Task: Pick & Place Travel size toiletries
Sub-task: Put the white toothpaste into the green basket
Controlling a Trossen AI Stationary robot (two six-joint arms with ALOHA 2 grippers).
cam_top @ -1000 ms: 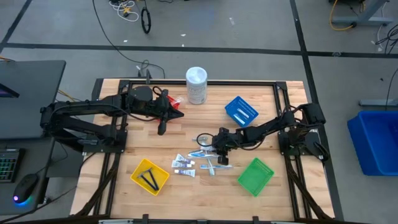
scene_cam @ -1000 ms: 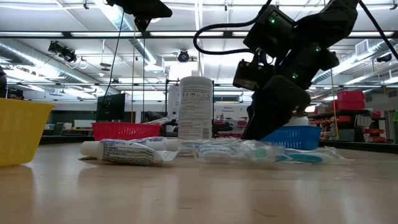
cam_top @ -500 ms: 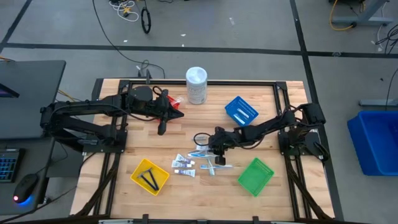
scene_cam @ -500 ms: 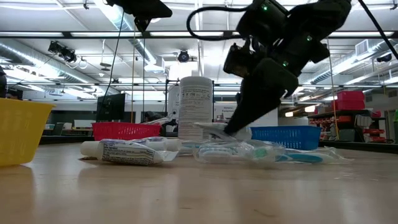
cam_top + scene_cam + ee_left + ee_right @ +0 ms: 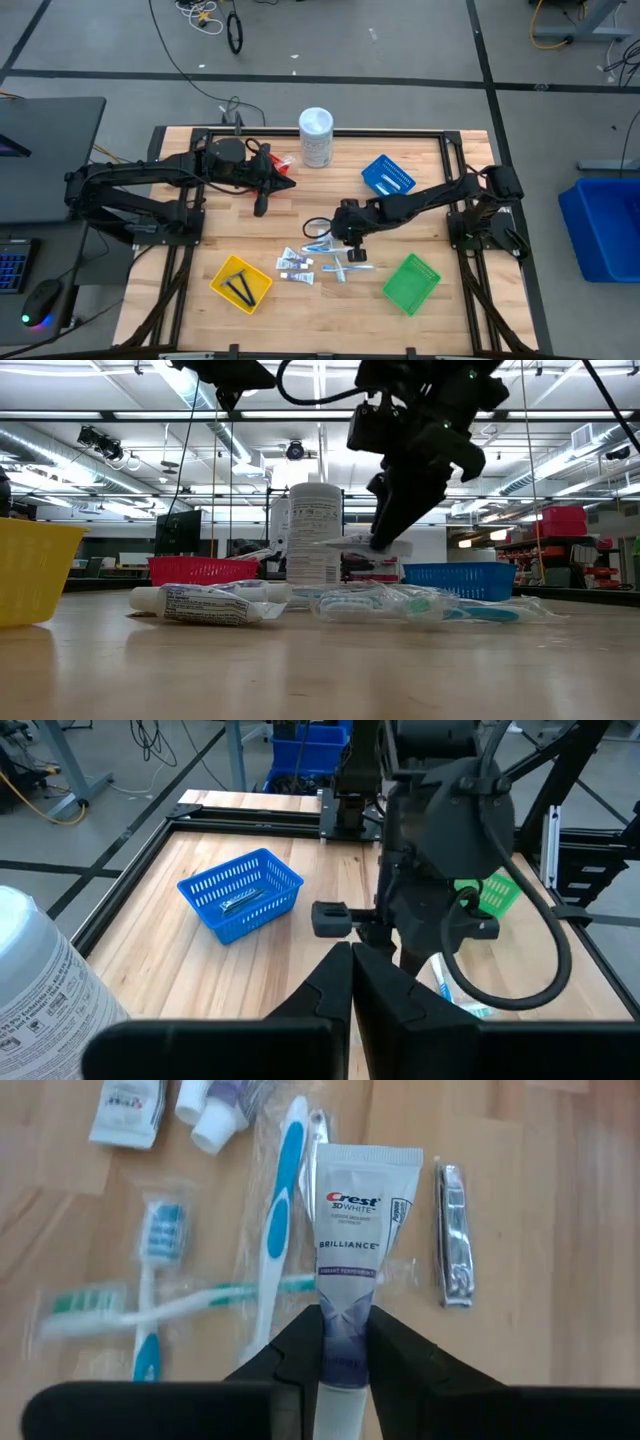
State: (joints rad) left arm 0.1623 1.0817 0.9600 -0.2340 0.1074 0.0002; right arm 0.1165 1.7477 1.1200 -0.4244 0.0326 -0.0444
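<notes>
- Presently, a small white toothpaste tube (image 5: 348, 1250) (print reads "Crest 3D White Brilliance") is clamped by its lower end between the two dark fingers (image 5: 296, 1352) of the right hand (image 5: 330, 236), and is lifted clear of the counter (image 5: 290, 210).
- Directly below the held tube lie the remaining toiletries: wrapped toothbrushes (image 5: 270, 1230) with blue and green handles, crossing one another; a metal nail clipper (image 5: 455, 1235) just beside the tube's line; a grey packet (image 5: 128, 1110) and further small tubes (image 5: 215, 1120) at the pile's far side.
- Seen from table height, the tube (image 5: 365, 546) hangs level above the pile, with a printed tube (image 5: 205, 603) lying flat nearer the yellow basket (image 5: 35, 570).
- From above, the pile (image 5: 320, 262) sits between the yellow basket (image 5: 241, 283) and the green basket (image 5: 411, 282); the blue basket (image 5: 387, 178) stands near the rear edge, the tall white container (image 5: 316, 137) beside it.
- Left hand (image 5: 260, 207) is clenched on nothing, held over the counter's rear left, near a red basket (image 5: 281, 163) (well apart from the pile).
</notes>
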